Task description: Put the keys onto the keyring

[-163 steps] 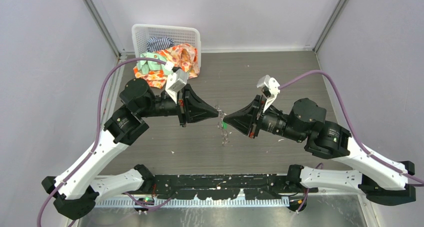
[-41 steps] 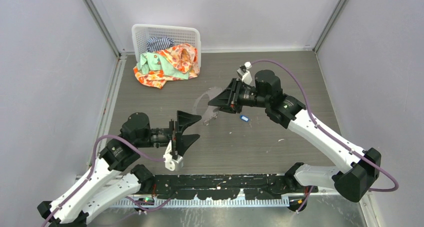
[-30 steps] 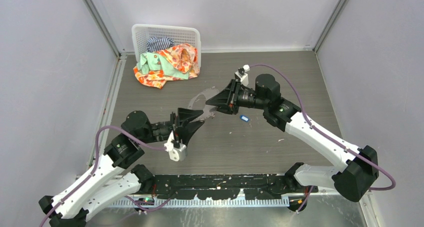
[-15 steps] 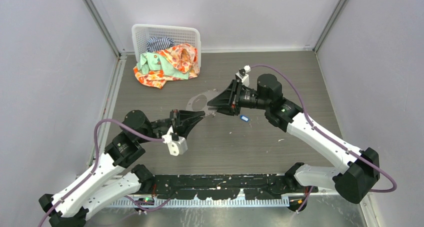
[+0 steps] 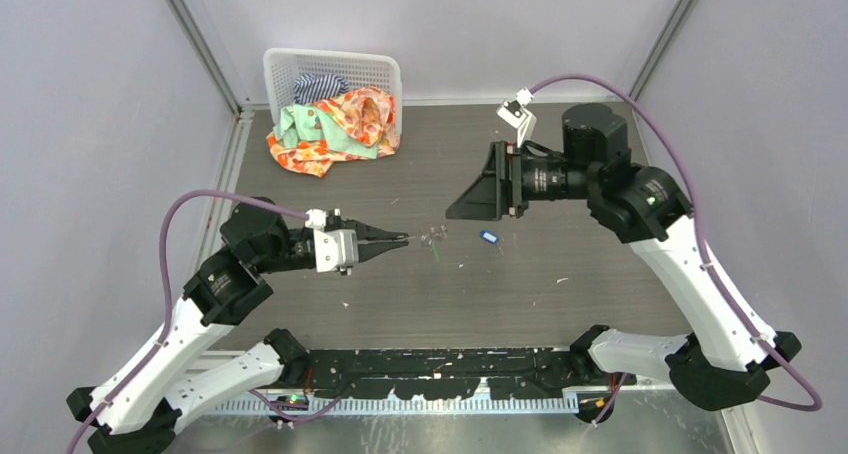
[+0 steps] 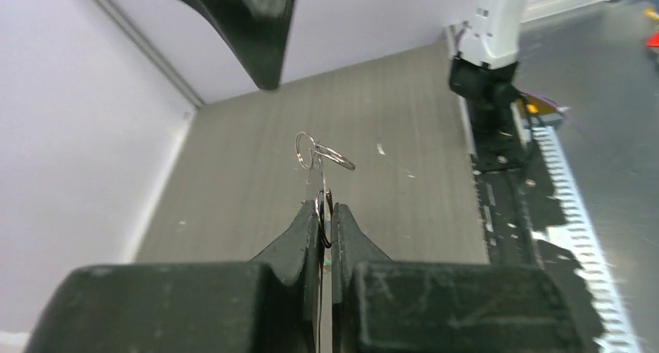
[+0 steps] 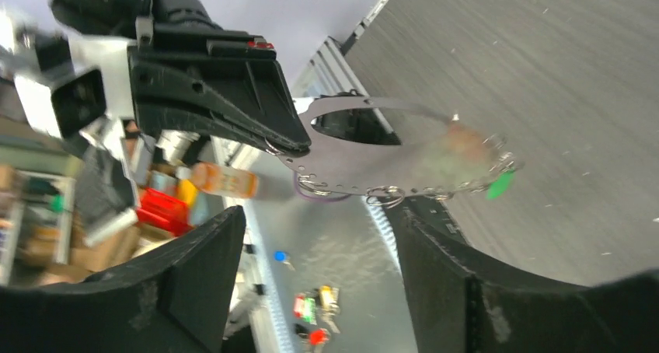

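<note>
Overhead view: the left gripper points rightward over the dark grey wood-grain table, its fingers closed on the large thin silvery-grey wire keyring, which is seen edge-on here as a short glinting streak just beyond the fingertips. The small blue-headed key lies flat on the table just right of the keyring and apart from it. A speck of the small green-headed key shows just below the keyring. The right gripper is raised beyond and to the right of the keyring and grips nothing. A white plastic lattice basket with patterned orange, green and striped cloths spilling over its front stands at the far left corner. Left wrist view: the two black fingers meet on the keyring's thin edge, and small wire rings project past the tips; one finger of the right gripper hangs at the upper edge. Right wrist view: only here does the keyring appear broadside, as a flat loop with a jagged fringe of small rings along its lower rim, pinched at its left end by the left gripper, with the green-headed key hanging at its right end. The right fingers stand wide apart in the foreground, empty. The blue-headed key lies outside both wrist views.
</note>
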Robot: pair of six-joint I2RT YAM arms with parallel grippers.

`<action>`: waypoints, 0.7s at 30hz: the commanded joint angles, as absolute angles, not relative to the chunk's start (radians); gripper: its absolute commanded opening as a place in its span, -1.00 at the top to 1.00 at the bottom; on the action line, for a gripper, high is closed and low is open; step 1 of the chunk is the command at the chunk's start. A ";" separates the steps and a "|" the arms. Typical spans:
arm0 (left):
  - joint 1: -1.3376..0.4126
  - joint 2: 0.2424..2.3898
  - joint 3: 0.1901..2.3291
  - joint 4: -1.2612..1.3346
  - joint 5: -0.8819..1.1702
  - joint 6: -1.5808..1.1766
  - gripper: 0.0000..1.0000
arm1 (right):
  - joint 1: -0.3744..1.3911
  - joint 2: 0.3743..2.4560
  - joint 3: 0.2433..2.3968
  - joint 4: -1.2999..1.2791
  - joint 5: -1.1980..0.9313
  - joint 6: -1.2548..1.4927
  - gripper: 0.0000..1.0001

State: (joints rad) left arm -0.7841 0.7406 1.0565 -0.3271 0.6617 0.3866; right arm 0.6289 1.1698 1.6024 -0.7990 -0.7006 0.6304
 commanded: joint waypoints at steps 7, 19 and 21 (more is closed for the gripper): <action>-0.784 0.804 1.160 -0.443 0.812 0.160 0.99 | 0.790 1.195 1.660 -0.894 -0.688 0.065 -0.80; -0.782 0.837 1.182 -0.392 0.825 0.039 0.99 | 0.961 1.167 1.509 -0.721 -0.582 -0.026 0.06; -0.782 0.842 1.187 -0.384 0.834 0.021 0.99 | 0.965 1.161 1.487 -0.683 -0.578 -0.009 0.32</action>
